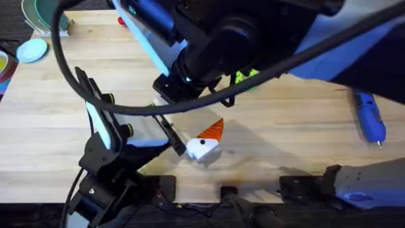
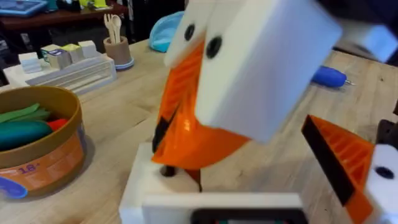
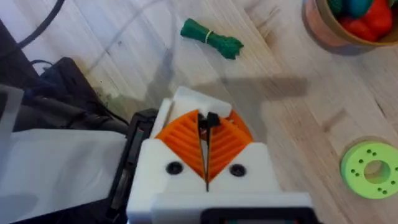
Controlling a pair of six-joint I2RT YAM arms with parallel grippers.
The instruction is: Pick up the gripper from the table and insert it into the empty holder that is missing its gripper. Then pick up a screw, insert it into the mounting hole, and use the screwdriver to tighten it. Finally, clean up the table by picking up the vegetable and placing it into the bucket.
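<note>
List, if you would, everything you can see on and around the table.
screwdriver: one, blue, table's right side
vegetable: one, green, on the table
bucket: one, tan and orange, holding green, teal and red items
disc with holes: one, green, on the table
holder: one, white, table centre
gripper: one, orange, against the holder
cup of wooden utensils: one, tan, far end
table: one, light wood
left gripper: at the holder
right gripper: white, orange pads, shut on small black part

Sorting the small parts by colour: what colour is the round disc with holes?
Bright green; the disc shows best in the right wrist view.
</note>
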